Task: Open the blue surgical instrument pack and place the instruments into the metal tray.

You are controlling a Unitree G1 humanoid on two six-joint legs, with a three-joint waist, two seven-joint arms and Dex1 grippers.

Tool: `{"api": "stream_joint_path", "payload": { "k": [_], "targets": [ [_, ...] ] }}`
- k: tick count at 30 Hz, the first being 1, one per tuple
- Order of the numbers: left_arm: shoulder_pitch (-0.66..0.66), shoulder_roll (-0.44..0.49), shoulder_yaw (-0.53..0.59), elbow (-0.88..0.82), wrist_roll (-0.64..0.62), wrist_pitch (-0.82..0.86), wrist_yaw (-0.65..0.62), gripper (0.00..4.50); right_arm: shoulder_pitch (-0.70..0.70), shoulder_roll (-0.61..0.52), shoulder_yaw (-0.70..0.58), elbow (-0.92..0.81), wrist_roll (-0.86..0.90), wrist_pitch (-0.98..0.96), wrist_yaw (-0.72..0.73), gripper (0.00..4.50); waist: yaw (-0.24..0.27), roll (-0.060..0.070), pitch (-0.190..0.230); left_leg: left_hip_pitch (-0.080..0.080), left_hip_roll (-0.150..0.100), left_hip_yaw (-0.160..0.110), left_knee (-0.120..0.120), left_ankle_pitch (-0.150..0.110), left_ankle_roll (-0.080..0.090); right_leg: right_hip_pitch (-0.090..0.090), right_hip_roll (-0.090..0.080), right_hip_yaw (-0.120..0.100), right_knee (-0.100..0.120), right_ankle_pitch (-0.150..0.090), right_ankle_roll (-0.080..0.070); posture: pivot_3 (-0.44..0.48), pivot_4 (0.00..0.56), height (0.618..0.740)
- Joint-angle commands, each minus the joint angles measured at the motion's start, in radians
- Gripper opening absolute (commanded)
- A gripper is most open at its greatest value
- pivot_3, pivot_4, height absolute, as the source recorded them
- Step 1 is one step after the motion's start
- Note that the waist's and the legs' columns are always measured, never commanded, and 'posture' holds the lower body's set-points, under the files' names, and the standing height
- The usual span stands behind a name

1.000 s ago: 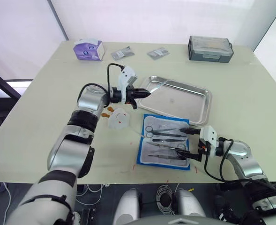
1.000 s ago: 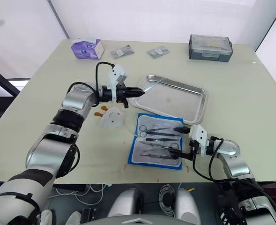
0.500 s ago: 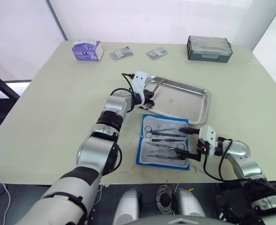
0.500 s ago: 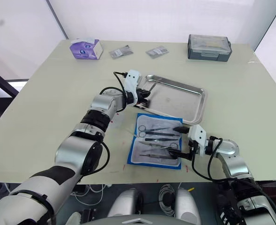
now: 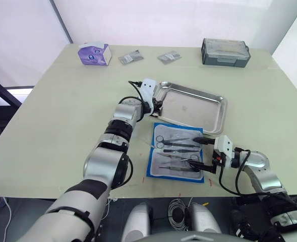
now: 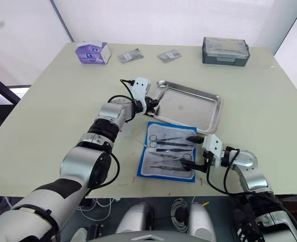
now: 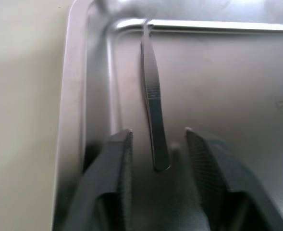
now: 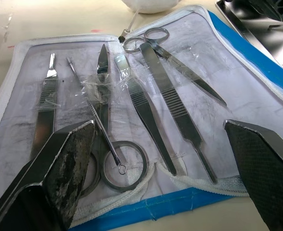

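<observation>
1. The blue pack (image 5: 177, 153) lies open and flat on the table (image 5: 52, 111), near its front edge, pale lining up, just in front of the metal tray (image 5: 216, 113).
2. Several slim silver instruments (image 8: 151, 103) rest in the lining's clear pockets: scissors (image 8: 172, 55) with ring handles, a ring-handled clamp (image 8: 103, 125), two flat handles and a thin probe, lying roughly side by side.
3. One pair of tweezers (image 7: 152, 98) lies alone inside the tray, close beside one side wall, its far tip at a corner of the tray.
4. The left tool (image 7: 155, 159) sits low at the tray's left end, fingers (image 7: 113, 178) spread apart, one on each side of the tweezers' near end; whether they touch it cannot be told.
5. The right tool (image 5: 202, 153) rests at the right edge of the open pack, its two black fingers (image 8: 67, 163) spread wide and gripping nothing, with the instruments' handle ends lying between them.
6. A white object (image 8: 148, 4) sits on the table just to the left of the pack.
7. At the back of the table stand a purple and white box (image 5: 94, 53) on the left, two small grey packets (image 5: 131, 57) near the middle and a grey lidded box (image 5: 226, 52) on the right, all well apart from the tray.
</observation>
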Motion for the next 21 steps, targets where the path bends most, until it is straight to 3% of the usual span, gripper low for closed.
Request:
{"api": "stream_joint_path", "payload": {
  "k": [1,9,16,21],
  "targets": [
    [-0.011,0.009,0.014,-0.08,0.003,0.023,-0.002,3.2,0.04,0.002,0.056,0.07,-0.075,0.031,-0.007,4.5,0.0,0.0,0.0,0.0,0.0,0.0,0.0,0.0,0.0,0.0,0.0,0.0,0.0,0.0,0.0,0.0,0.15,0.727],
    [0.033,0.062,0.008,-0.3,-0.027,0.028,-0.123,3.2,0.047,0.004,0.055,0.063,-0.074,0.032,-0.011,4.5,0.0,0.0,0.0,0.0,0.0,0.001,0.0,0.0,0.0,0.0,0.0,0.0,0.0,0.0,0.0,0.0,0.15,0.727],
    [0.138,0.167,-0.016,-0.39,-0.12,-0.225,-0.581,3.2,0.047,0.006,0.054,0.061,-0.073,0.034,-0.015,4.5,0.001,0.0,0.0,0.001,0.0,0.003,-0.001,0.001,-0.002,0.0,0.0,0.001,0.0,0.0,-0.001,0.0,0.15,0.727],
    [0.222,0.229,-0.052,-0.458,-0.186,-0.256,-0.873,3.2,0.046,0.006,0.052,0.063,-0.072,0.034,-0.015,4.5,0.001,0.0,0.0,0.001,0.0,0.003,-0.001,0.001,-0.002,0.0,0.0,0.001,0.0,0.0,-0.001,0.0,0.15,0.727]
  ]
}}
